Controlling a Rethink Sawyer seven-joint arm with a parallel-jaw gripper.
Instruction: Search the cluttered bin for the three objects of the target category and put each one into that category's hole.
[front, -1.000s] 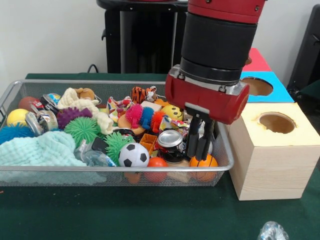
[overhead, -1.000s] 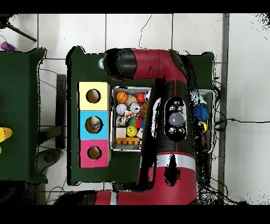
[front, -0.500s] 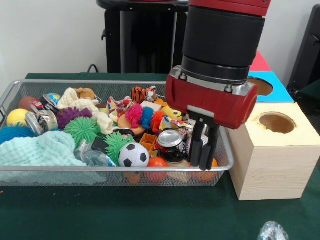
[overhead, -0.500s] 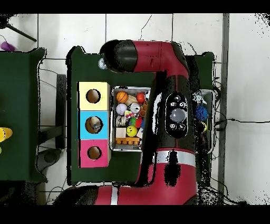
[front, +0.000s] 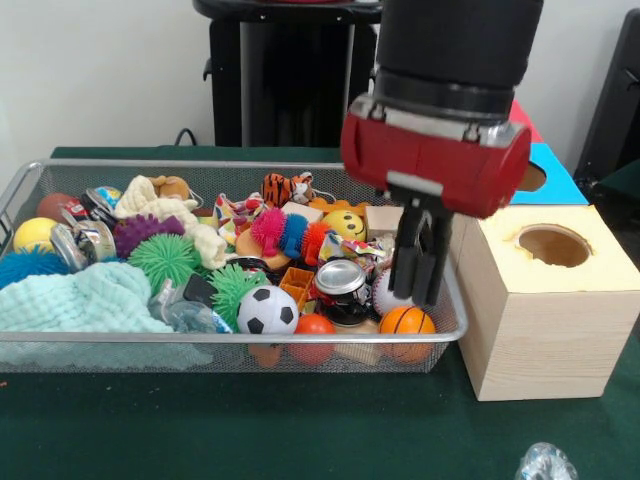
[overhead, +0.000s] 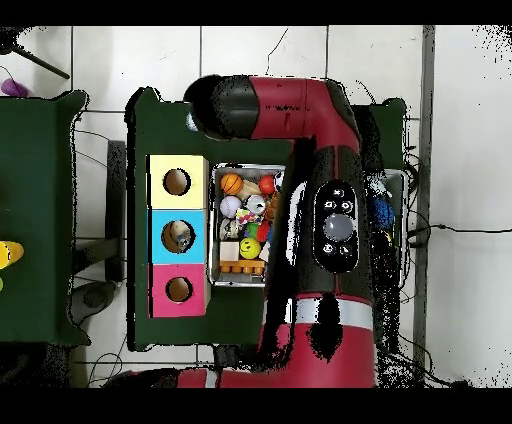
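The wire mesh bin (front: 230, 343) holds a jumble of toys. In its right corner lie an orange mini basketball (front: 407, 321), a white ball (front: 383, 294) and a silver can (front: 343, 279). A soccer ball (front: 268, 310) rests against the front wall. My gripper (front: 419, 298) hangs high in front of the bin's right corner and the white ball. Its fingers (front: 408, 262) stand close together with nothing visible between them. In the overhead view the arm (overhead: 335, 215) covers the gripper and the bin's right part; the basketball (overhead: 231, 184) shows.
Beside the bin stand three boxes with holes: yellow-topped (front: 553, 245), blue (front: 541, 176), pink (overhead: 179, 289). The blue box's hole (overhead: 178, 233) has something in it. Spiky balls (front: 163, 258), a teal cloth (front: 80, 300), plush toys and a smiley ball (front: 346, 224) fill the bin. Crumpled plastic (front: 545, 463) lies at front.
The gripper has risen higher in front of the bin's right corner and shifted slightly right, uncovering the basketball. Nothing came up with it.
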